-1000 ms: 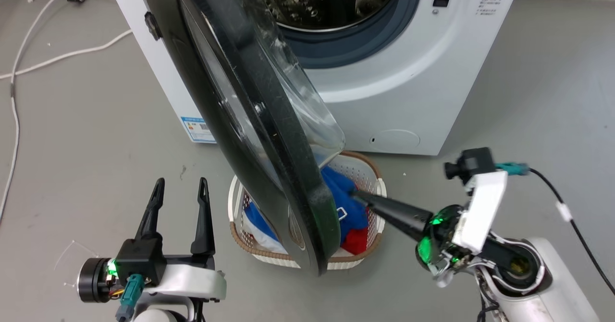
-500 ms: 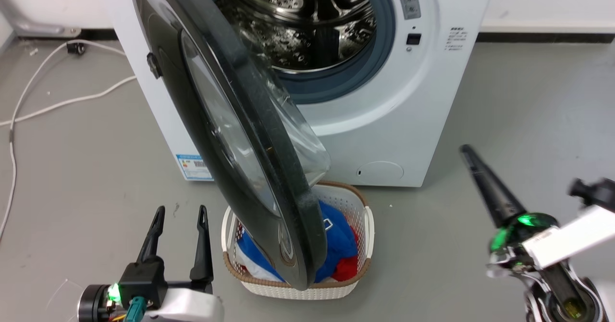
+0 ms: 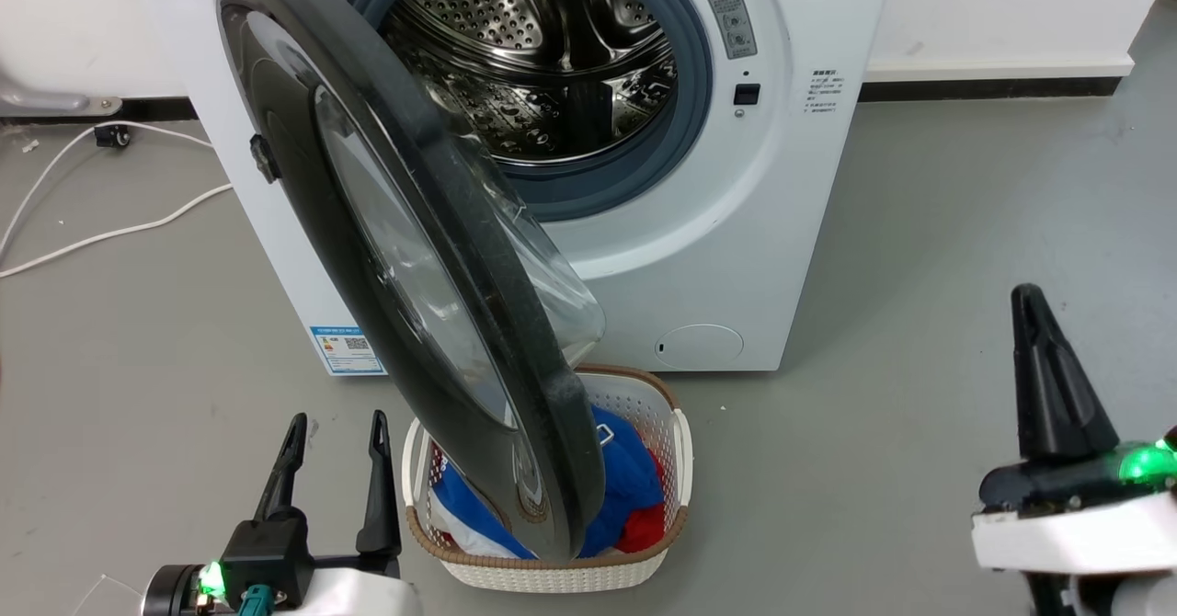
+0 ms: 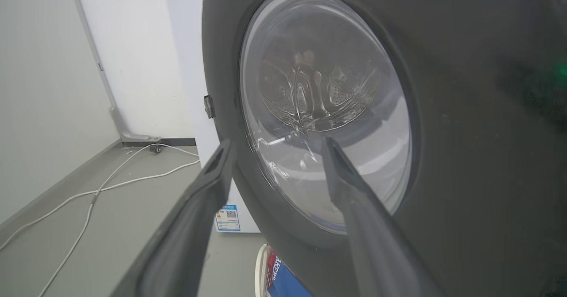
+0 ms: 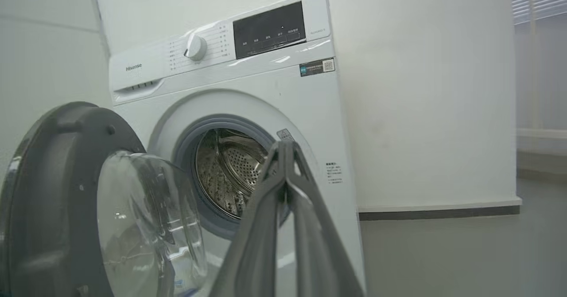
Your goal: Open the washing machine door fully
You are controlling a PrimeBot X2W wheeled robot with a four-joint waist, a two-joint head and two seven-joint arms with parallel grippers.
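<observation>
2 grippers sit low in the head view, neither one touching the washing machine door (image 3: 405, 257). The door stands roughly half open, swung out from the left side of the white washing machine (image 3: 782, 184). Its free edge points toward the robot and hangs above a white laundry basket (image 3: 682, 432) of blue and red cloth. Behind it, the steel drum mouth (image 3: 533, 74) is mostly exposed.

The left gripper (image 3: 337, 416) has its 2 fingers spread apart and holds nothing. It hovers near the door's outer face, and in the left wrist view the fingers frame the round window. The right gripper (image 3: 1030, 299) has its fingers pressed together, empty, and sits well apart from the door at the lower right.

The door looks rigid and fairly heavy, and it should move only along the arc of its hinge. Its glossy black ring is probably slippery, so a pinch could slide off. The bulging glass bowl (image 3: 552, 267) is smooth, curved and breakable, so it makes a poor contact point. The thick rim at the free edge looks like the best place to hook or push. Leverage is greatest there, and a steady sideways push from the inner side should carry the door wider.
</observation>
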